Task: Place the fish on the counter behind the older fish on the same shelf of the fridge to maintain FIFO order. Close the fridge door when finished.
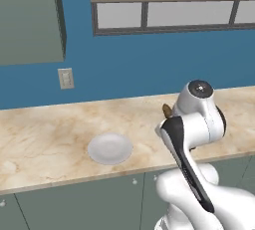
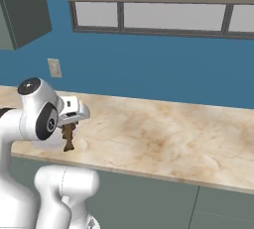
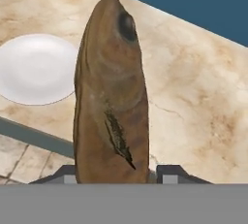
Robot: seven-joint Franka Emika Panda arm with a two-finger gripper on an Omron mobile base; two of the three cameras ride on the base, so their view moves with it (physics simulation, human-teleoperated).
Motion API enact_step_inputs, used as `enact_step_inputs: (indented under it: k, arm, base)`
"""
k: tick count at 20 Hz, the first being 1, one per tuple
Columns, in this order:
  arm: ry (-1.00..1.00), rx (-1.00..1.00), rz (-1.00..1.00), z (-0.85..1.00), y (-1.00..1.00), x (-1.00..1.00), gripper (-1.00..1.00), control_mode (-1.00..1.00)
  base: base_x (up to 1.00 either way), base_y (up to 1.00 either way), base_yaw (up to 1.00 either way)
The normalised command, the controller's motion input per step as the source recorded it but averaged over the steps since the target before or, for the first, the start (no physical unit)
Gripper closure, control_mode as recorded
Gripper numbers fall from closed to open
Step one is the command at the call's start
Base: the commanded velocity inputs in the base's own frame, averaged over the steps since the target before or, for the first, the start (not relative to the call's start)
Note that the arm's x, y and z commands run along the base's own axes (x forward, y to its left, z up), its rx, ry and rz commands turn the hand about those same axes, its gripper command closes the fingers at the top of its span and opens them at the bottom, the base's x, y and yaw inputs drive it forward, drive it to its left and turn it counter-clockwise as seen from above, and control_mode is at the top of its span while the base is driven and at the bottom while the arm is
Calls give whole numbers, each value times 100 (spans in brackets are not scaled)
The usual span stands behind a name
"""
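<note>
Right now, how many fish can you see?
1. The fish is gripped between the fingers of the gripper, hanging tail-down over the counter, near the white plate. The fridge's older fish can't be checked from these views.

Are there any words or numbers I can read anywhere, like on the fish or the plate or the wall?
None: no words, numbers or signs can be read.
The fish, the plate, the counter and the wall outlet all carry no writing.
</note>
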Motion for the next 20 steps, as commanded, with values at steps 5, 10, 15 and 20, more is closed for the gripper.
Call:
enact_step_inputs:
  k: [5,10,15,20]
  arm:
    - [0,0,0,0,0,0,100,100]
    - [0,0,0,0,0,0,100,100]
    - [0,0,0,0,0,0,100,100]
    - [0,0,0,0,0,0,100,100]
  base:
    - [-62,-3,0]
    - [-100,-1,-19]
    - [-100,-12,-53]
    - [-56,-5,-78]
